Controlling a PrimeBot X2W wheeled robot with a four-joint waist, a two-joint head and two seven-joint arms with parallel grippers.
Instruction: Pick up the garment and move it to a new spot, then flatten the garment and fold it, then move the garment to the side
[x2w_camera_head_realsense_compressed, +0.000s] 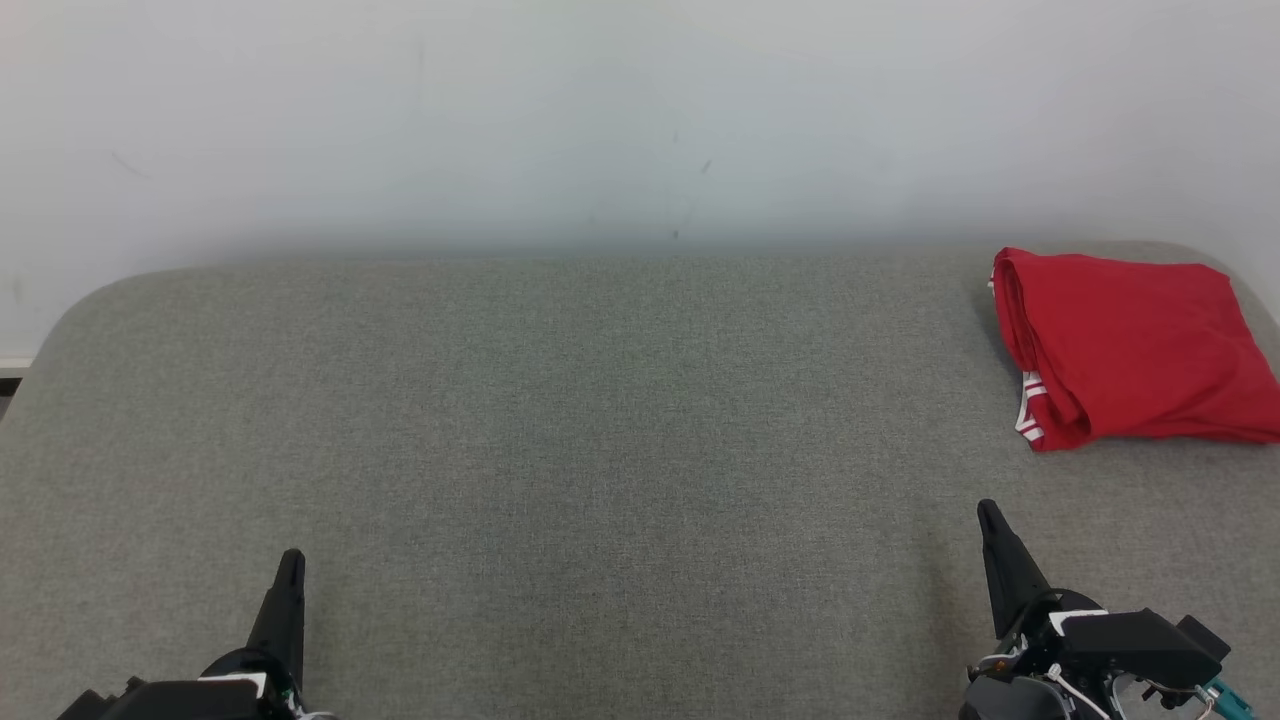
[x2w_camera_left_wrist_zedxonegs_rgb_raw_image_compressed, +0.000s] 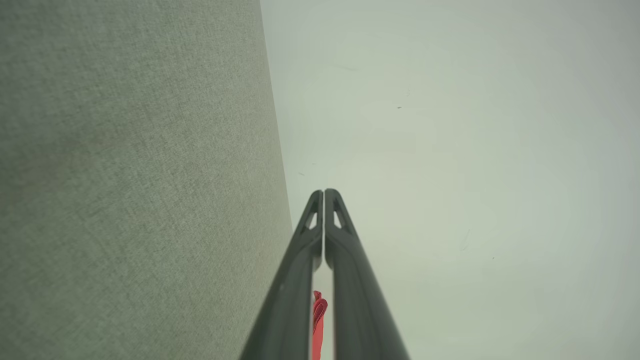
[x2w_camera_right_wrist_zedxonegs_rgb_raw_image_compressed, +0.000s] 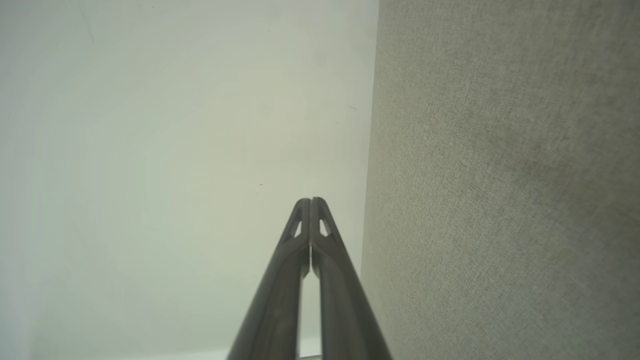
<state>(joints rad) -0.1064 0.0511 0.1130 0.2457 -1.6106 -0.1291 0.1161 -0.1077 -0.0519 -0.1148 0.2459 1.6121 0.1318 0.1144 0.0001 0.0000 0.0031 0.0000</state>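
Finds garment (x2w_camera_head_realsense_compressed: 1130, 345) ahead-right of right gripper (x2w_camera_head_realsense_compressed: 990, 512), far from left gripper (x2w_camera_head_realsense_compressed: 292, 558). Shows both finger pairs pressed together, empty.

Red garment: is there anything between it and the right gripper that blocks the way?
Nothing visible stands in the way. In the head view, bare grey fabric surface lies between the shut right gripper and the folded red garment, which rests at the surface's far right.

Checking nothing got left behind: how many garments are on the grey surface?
1. The red garment lies folded at the far right corner of the surface; the frame cuts its right edge, so anything beyond is hidden.
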